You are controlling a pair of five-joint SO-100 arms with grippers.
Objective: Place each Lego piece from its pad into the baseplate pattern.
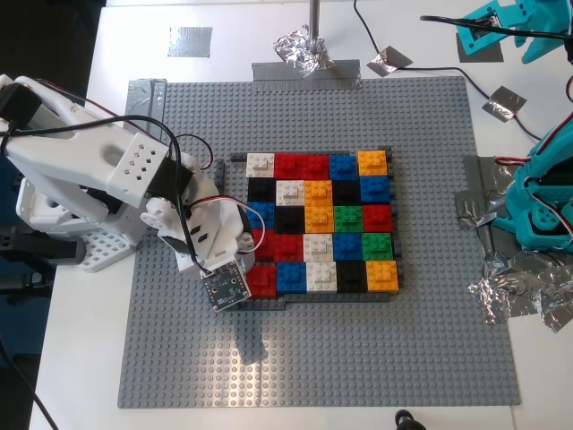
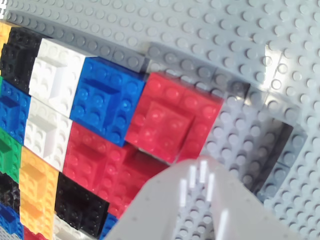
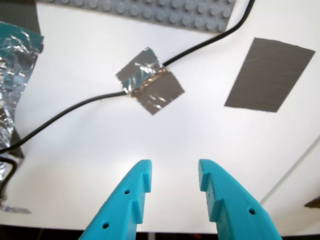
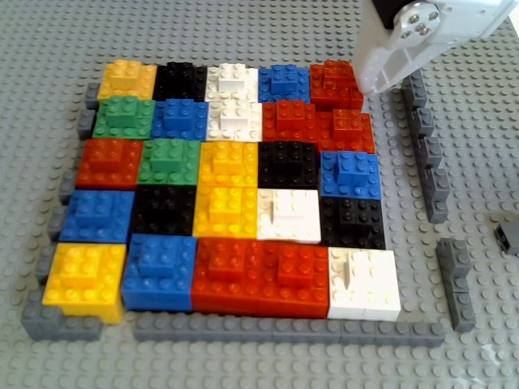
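Exterior view: white arm comes in from the exterior view's left, my second tool (image 1: 249,267) is down at the near-left corner of the baseplate pattern (image 1: 322,224) as that view shows it. Teal arm sits at the exterior view's right, with my first tool (image 1: 501,31) up at the top right, well apart from the grey plate (image 1: 313,358).

Second wrist view: the Lego piece (image 2: 172,122) – red 2x2 – is in the corner cell of the mosaic, touching a blue brick (image 2: 107,102) on one side and a red brick (image 2: 92,162) behind it. It looks slightly skewed against its neighbours; can't tell if it's fully seated. Only one white finger (image 2: 200,200) of my second tool shows here, just beside the piece, so I cannot tell whether the jaws are spread or closed, or gripping anything.

Other view: same white tool (image 4: 371,81) is right at the red corner brick (image 4: 334,81), on the side where the dark grey frame strip (image 4: 426,150) runs. The contact point is hidden.

First wrist view: my first tool (image 3: 175,170) has its teal jaws apart over the white counter (image 3: 200,135), holding nothing. Ahead of it lies the pad (image 3: 270,75), a flat grey tape rectangle, and near it a foil patch (image 3: 150,87) taped over a black wire (image 3: 75,107). Crumpled foil (image 3: 15,65) is at the frame edge.
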